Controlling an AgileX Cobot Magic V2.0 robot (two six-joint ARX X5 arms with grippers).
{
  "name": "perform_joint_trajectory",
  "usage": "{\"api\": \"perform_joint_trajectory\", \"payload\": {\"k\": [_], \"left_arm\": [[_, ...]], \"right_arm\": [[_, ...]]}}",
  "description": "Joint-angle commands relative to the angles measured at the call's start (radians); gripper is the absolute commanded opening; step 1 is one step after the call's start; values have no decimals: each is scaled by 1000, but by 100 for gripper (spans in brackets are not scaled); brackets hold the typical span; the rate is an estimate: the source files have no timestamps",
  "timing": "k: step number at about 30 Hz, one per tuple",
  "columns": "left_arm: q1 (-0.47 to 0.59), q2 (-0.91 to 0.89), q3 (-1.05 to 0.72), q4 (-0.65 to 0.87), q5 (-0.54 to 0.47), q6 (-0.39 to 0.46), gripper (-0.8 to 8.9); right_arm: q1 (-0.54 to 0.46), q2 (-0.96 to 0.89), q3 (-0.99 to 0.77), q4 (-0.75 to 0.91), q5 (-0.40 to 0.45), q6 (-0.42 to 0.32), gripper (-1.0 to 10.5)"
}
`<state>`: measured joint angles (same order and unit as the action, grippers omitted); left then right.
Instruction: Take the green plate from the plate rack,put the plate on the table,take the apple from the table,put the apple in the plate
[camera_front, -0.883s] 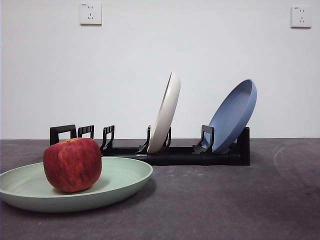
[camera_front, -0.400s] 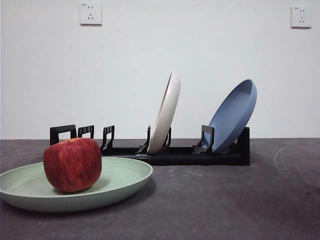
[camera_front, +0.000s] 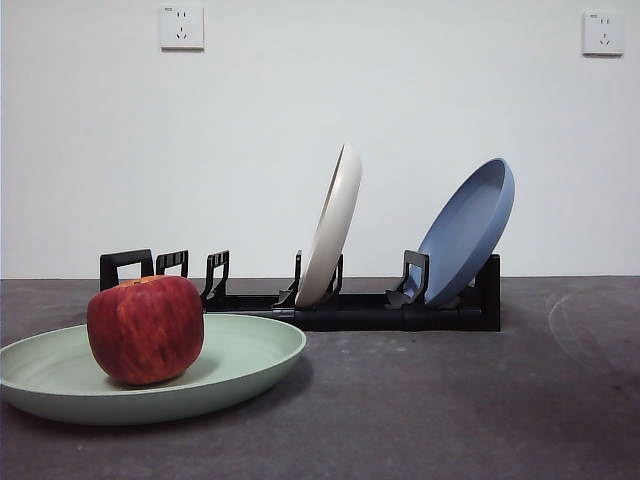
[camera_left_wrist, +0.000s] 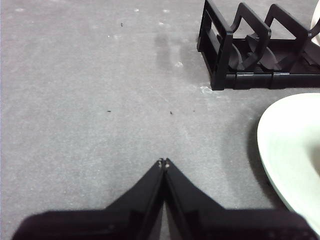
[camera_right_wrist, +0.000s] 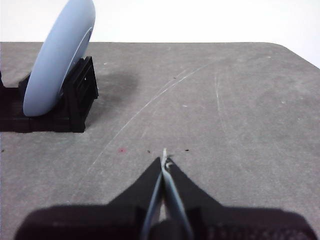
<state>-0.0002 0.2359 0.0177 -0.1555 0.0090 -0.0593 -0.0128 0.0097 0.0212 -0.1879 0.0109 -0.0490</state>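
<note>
The red apple (camera_front: 145, 329) rests inside the pale green plate (camera_front: 240, 360), which lies flat on the dark grey table (camera_front: 450, 400) at the front left. Behind them stands the black plate rack (camera_front: 350, 305), its empty slots on the left. In the left wrist view my left gripper (camera_left_wrist: 163, 163) is shut and empty above bare table, with the green plate's rim (camera_left_wrist: 290, 145) and the plate rack's end (camera_left_wrist: 235, 55) beyond it. My right gripper (camera_right_wrist: 164, 160) is shut and empty too, over the table near the rack's other end (camera_right_wrist: 75, 100).
A cream-white plate (camera_front: 332, 225) stands upright in the rack's middle slot. A blue plate (camera_front: 465, 232) leans in the right end slot, also visible as the blue plate (camera_right_wrist: 60, 55) in the right wrist view. The table's far edge (camera_right_wrist: 290, 50) curves off at the right.
</note>
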Motion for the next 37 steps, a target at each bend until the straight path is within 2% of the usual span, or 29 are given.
{"api": "perform_joint_trajectory", "payload": {"k": [1,37], "left_arm": [[3,0,-5,8,-2,14,-3],[3,0,-5,8,-2,14,-3]], "right_arm": [[-1,-1,-6,2,4,8,1],[-1,-1,-6,2,4,8,1]]}}
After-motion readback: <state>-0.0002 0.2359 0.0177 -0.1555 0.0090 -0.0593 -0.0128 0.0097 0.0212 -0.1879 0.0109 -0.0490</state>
